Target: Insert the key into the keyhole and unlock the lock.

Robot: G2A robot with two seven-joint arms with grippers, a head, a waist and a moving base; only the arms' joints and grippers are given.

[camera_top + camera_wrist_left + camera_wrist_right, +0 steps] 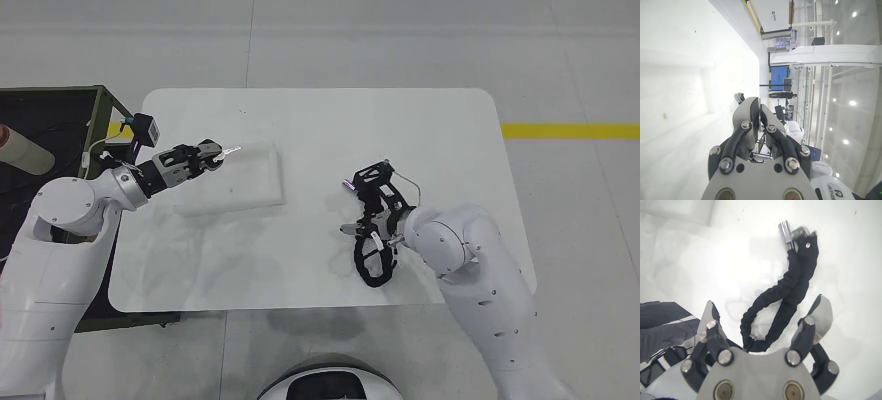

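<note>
now | l end effector (759,102) clamped on key (759,117) | r end effector (766,300) wide open over lock (791,289)

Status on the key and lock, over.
Left gripper shut on key, over white pad. Right gripper open above lock on table. Key not yet inserted.

My left gripper (215,153) pinches the thin silver key (232,151), upper left of centre in the top view. The lock (793,289), a black-sleeved loop, lies flat right of centre, its silver cylinder (349,184) at the upper end.

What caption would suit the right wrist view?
Open right claw hovers over a black sleeved chain lock on the white table.
</note>
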